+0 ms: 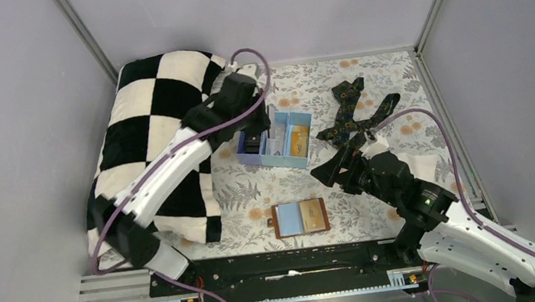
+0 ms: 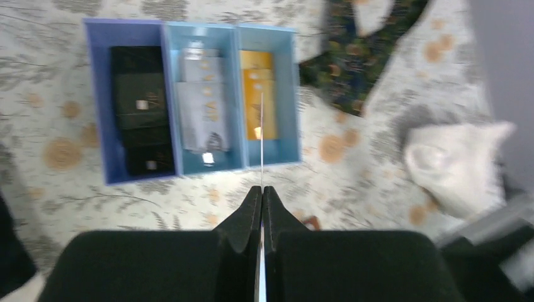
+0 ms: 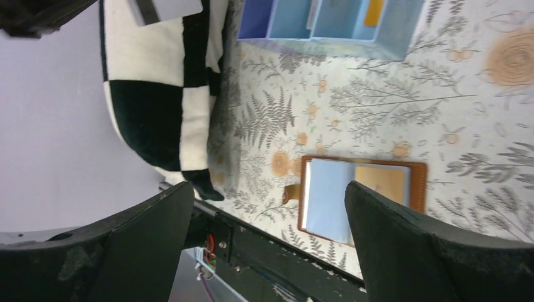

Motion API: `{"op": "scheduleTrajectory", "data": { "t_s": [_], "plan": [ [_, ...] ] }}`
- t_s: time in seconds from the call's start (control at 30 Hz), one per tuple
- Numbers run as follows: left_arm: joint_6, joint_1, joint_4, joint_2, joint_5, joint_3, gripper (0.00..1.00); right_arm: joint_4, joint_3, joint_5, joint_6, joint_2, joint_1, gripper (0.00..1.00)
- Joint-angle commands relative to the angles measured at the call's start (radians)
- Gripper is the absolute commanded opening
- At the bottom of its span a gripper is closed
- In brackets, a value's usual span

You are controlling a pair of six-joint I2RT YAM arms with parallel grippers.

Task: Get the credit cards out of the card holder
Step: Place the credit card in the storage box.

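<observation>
The brown card holder (image 1: 300, 218) lies open on the floral cloth near the front edge, with a pale blue panel on the left and a gold-orange card (image 1: 314, 214) on the right. It also shows in the right wrist view (image 3: 362, 195). My left gripper (image 2: 262, 190) is shut on a thin card (image 2: 261, 138) seen edge-on, held above the light blue tray (image 2: 94, 94). Its colour does not show. The tray holds black cards (image 2: 142, 107), grey cards (image 2: 200, 100) and gold cards (image 2: 258, 82). My right gripper (image 3: 267, 195) is open and empty, raised to the right of the card holder.
A black-and-white checkered pillow (image 1: 147, 135) fills the left side. A dark patterned necktie (image 1: 348, 114) lies behind the right arm. A crumpled white cloth (image 2: 456, 160) sits to the right. The tray (image 1: 281, 161) stands mid-table, behind the card holder.
</observation>
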Motion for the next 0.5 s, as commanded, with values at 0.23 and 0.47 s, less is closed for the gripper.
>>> {"op": "scheduleTrajectory", "data": {
  "t_s": [0.23,0.47],
  "plan": [
    [0.129,-0.008,-0.205,0.379,-0.3,0.255,0.0,-0.177,0.022,0.109,0.002,-0.059,0.004,0.97],
    [0.14,-0.016,-0.165,0.489,-0.327,0.303,0.0,-0.195,0.007,0.106,0.022,-0.085,0.004,0.97]
  ]
}}
